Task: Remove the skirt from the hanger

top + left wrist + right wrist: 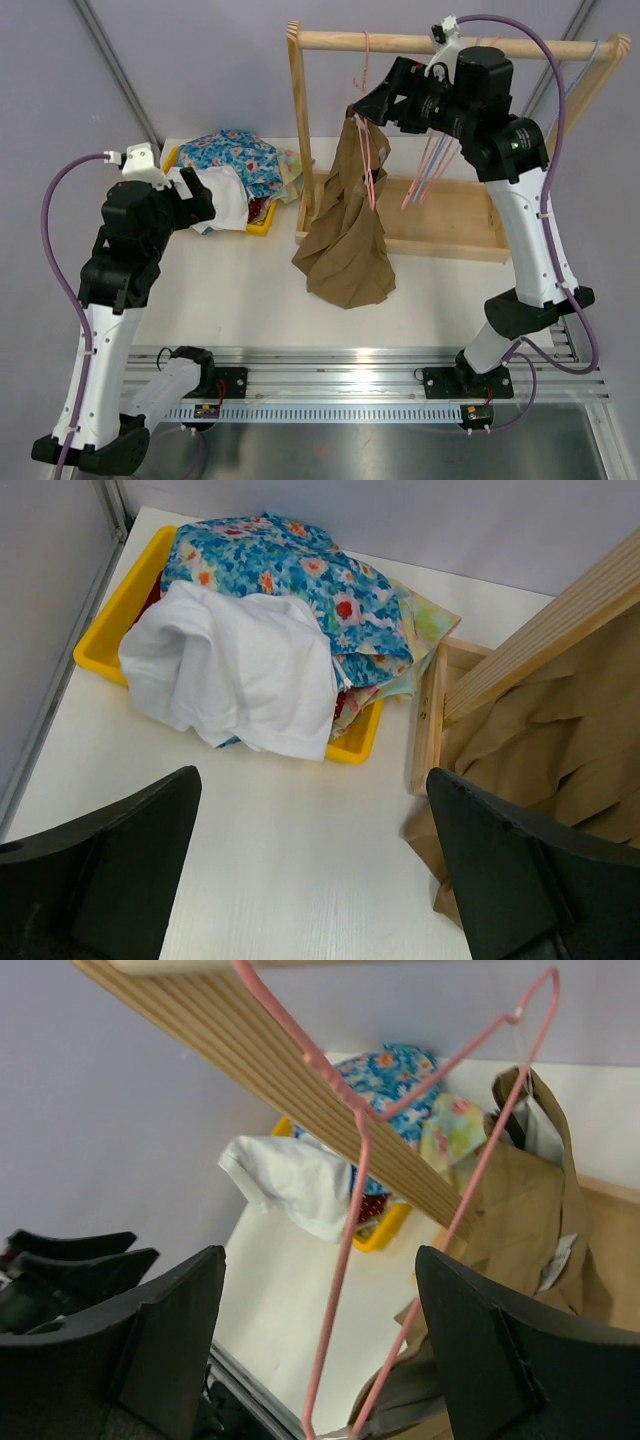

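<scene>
Skirt is brown and hangs off the pink hanger, which is hooked over the top rod of the wooden rack. The hem is bunched up where it spills off the rack's base onto the table. From the right wrist cam the waistband sits up at the hanger's far corner. I honestly can't tell if it's looped over the wire or just snagged there.

Right gripper is up high by the rod, right at the top of the skirt. Its fingers are spread wide, and the pink wire runs down through the gap between them without touching either one as far as I can see. So it's not clamped on anything.

Left gripper is over on the left side of the table, also spread wide with nothing in it. It looks down at bare tabletop just in front of the yellow bin. That bin is stuffed with a white garment flopping over its front edge and some blue floral fabric behind it. The rack's corner post is just to the right of the bin.
</scene>
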`<state>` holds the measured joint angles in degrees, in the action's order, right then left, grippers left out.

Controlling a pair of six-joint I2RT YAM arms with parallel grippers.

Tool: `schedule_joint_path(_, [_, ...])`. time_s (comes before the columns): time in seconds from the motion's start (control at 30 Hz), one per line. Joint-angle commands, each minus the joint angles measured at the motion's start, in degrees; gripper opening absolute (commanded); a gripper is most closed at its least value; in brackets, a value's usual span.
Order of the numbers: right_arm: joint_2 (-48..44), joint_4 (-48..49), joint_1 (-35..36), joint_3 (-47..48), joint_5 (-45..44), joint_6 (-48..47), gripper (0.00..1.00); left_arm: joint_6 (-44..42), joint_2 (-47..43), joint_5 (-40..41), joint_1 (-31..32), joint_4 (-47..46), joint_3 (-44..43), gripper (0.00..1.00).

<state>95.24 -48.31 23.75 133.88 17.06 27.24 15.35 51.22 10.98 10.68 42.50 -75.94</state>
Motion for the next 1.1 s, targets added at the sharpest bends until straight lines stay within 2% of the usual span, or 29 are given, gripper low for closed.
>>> schedule_joint_path(0.0, [-0.6,-3.6,2.4,0.3,-10.8,-4.1,0.83,1.2,-3.1,-2.4,0.1,-1.3,2.3,0.99])
schedule_joint_path(0.13, [-0.8,-0.7,4.4,-4.4,-11.0,-3.4,0.77,1.5,-4.7,-3.2,0.2,-1.3,4.3,0.99])
schedule_joint_path(0.17, [-0.6,-0.4,4.8,-5.0,-11.0,-3.1,0.67,1.7,-4.9,-3.5,0.2,-1.4,4.9,0.99])
schedule_joint_path(0.23, [-0.1,-0.5,5.4,-5.2,-10.9,-3.0,0.59,2.0,-5.3,-4.0,0.2,-1.6,5.5,0.99])
schedule_joint_path(0.3, [0.7,-0.8,5.8,-5.0,-11.0,-2.9,0.47,2.4,-5.7,-4.6,0.2,-1.8,6.2,0.99])
schedule_joint_path(0.37, [1.3,-1.0,6.0,-4.7,-11.1,-2.9,0.41,2.5,-6.0,-4.7,0.2,-1.9,6.7,0.99])
schedule_joint_path(0.4, [1.4,-1.1,6.0,-4.6,-11.2,-2.9,0.30,2.5,-6.3,-4.7,0.2,-1.8,7.0,0.99])
schedule_joint_path(0.53, [2.1,-1.6,6.0,-3.6,-11.7,-2.8,0.02,2.4,-6.8,-4.7,0.2,-1.8,7.6,0.99])
schedule_joint_path(0.63, [2.8,-2.3,6.0,-1.4,-12.0,-3.2,0.00,2.6,-7.2,-5.2,0.2,-1.9,7.9,0.99])
schedule_joint_path(0.83, [7.2,-6.3,6.0,11.8,-13.0,-4.7,0.00,1.9,-7.0,-10.6,0.7,-4.1,7.3,0.99])
schedule_joint_path(0.87, [7.5,-6.6,6.0,14.4,-13.1,-4.7,0.00,1.7,-6.8,-13.0,2.0,-4.4,6.8,0.99])
schedule_joint_path(0.93, [7.1,-6.4,6.0,15.0,-13.1,-4.5,0.00,1.3,-6.1,-12.2,4.8,-5.1,5.6,0.99])
schedule_joint_path(1.03, [5.2,-3.8,6.0,11.0,-13.3,-4.1,0.00,0.0,-2.2,-6.3,13.9,-5.2,1.5,0.99])
schedule_joint_path(1.07, [3.5,-3.0,6.0,7.8,-13.4,-3.8,0.00,-0.9,0.2,-3.3,19.4,-5.2,-0.9,0.99])
